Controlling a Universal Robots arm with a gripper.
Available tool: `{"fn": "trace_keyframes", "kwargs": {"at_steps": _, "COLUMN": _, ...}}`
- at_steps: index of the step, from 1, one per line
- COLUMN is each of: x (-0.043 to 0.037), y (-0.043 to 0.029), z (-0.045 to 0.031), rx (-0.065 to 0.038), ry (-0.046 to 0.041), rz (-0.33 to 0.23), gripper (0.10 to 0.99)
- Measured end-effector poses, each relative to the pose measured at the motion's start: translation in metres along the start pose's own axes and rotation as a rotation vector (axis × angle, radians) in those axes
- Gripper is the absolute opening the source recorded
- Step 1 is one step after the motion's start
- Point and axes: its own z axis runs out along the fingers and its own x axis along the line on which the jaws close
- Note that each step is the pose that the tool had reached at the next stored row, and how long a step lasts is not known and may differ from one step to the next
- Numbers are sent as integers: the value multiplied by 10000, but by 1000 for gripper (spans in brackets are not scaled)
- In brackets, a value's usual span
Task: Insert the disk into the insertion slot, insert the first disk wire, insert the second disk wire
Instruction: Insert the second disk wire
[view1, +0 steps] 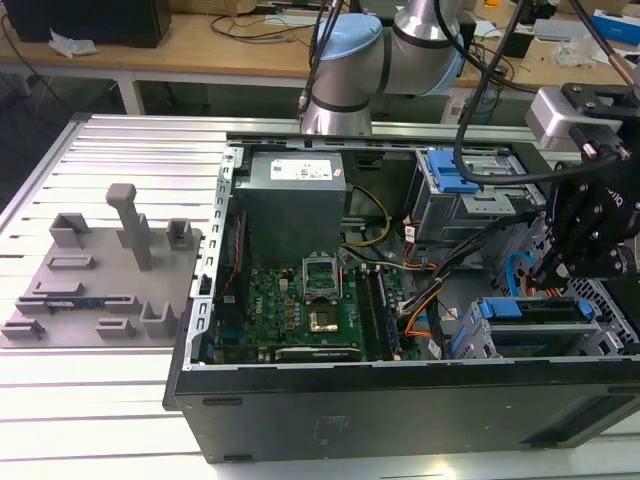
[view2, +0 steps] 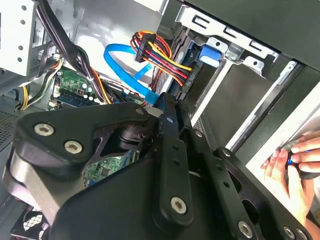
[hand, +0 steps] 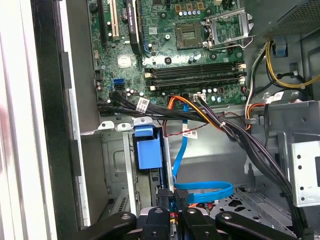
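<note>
Black gripper (view2: 167, 107) linkage close against the lens in the second wrist view, hiding most of the case floor. Jaws nearly together around a blue flat wire (hand: 202, 191) at the disk's (hand: 149, 152) rear connector; grip itself hard to confirm. Disk already seated in the insertion slot (view1: 525, 325), at the exterior view's right, near side of the open computer case (view1: 300, 400). Person's hand (view2: 295, 165) cut off at the frame edge, outside the case.
</note>
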Motion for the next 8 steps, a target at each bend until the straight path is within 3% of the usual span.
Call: {"fn": "trace_keyframes", "kwargs": {"at_steps": 8, "x": 49, "y": -5, "z": 19, "rx": -6, "ry": 3, "rz": 0, "gripper": 161}}
